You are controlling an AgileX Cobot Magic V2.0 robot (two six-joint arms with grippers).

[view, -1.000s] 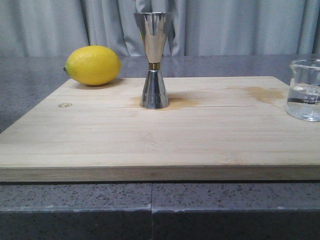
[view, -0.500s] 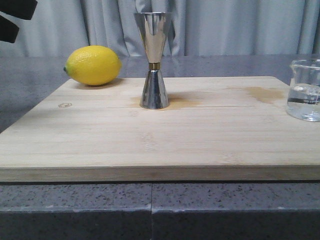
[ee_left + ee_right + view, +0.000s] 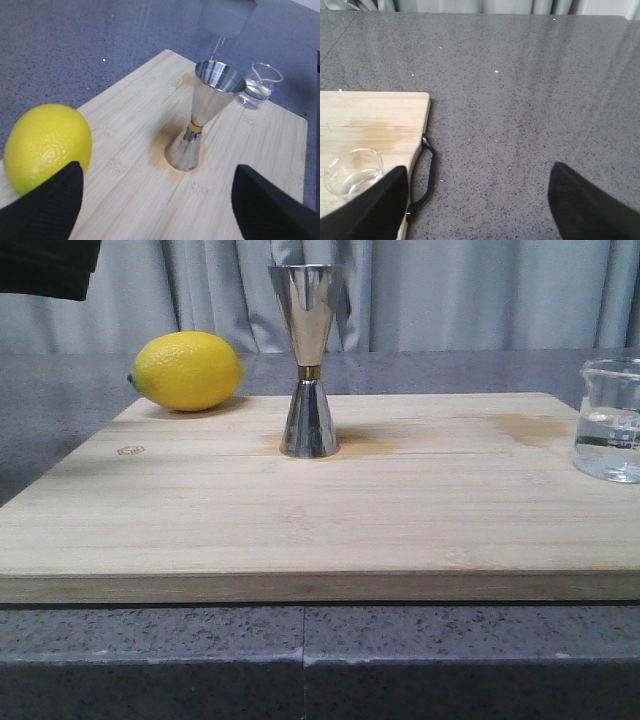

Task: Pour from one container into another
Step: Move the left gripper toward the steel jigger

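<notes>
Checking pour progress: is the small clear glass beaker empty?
No. The small clear glass beaker holds clear liquid, its surface line visible partway up.

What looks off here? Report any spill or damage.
Two brownish damp-looking stains mark the cutting board: one around the base of the metal measuring cup, one near the glass beaker. Both cups stand upright; the lemon looks intact.

Count at this moment: 1 lemon, sat at far-left corner of the wooden board. 1 steel jigger, upright, approx. mid-board toward the far edge. 1 glass beaker w/ clear liquid, at the board's right edge. 1 board total, w/ 1 black loop strap off its right side. 2 grippers were in view: left gripper & right gripper, 2 dark fingers each, spread wide.
</notes>
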